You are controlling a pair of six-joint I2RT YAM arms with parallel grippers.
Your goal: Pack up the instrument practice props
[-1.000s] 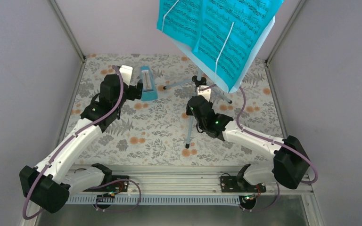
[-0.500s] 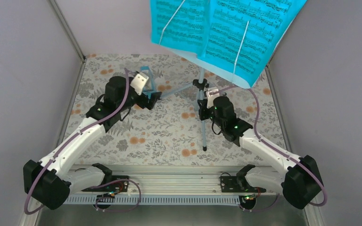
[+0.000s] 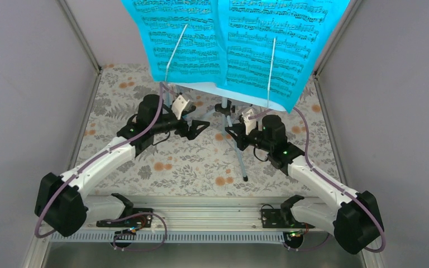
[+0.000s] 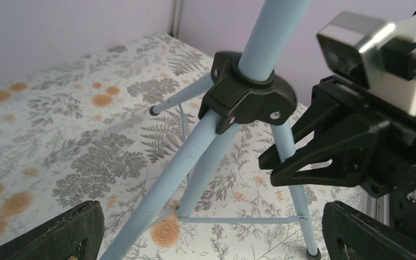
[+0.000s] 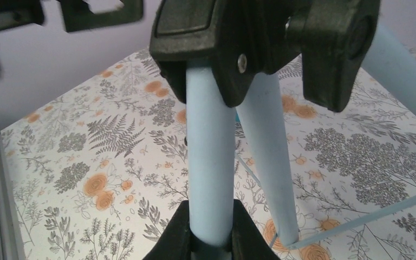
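The light blue tripod music stand (image 3: 238, 152) stands mid-table, its black leg hub (image 4: 246, 97) low on the pole. The teal sheet-music pages (image 3: 223, 44) rest on its desk and fill the top of the overhead view. My right gripper (image 3: 232, 133) is shut on one stand leg (image 5: 210, 162) just below the hub (image 5: 260, 43). My left gripper (image 3: 200, 127) is open and empty, its fingers (image 4: 59, 233) spread wide either side of the stand's legs (image 4: 195, 162) without touching them. The metronome is hidden.
The floral tablecloth (image 3: 184, 162) covers the table. Grey enclosure walls with metal corner posts (image 3: 81, 39) close in the left, right and back. An aluminium rail (image 3: 212, 215) runs along the near edge. The stand's feet (image 3: 245, 178) spread over the middle of the cloth.
The stand and its pages have swung to the left and turned square to the camera. My left gripper has left the metronome and moved right to the stand's legs. The right arm moved with the stand.
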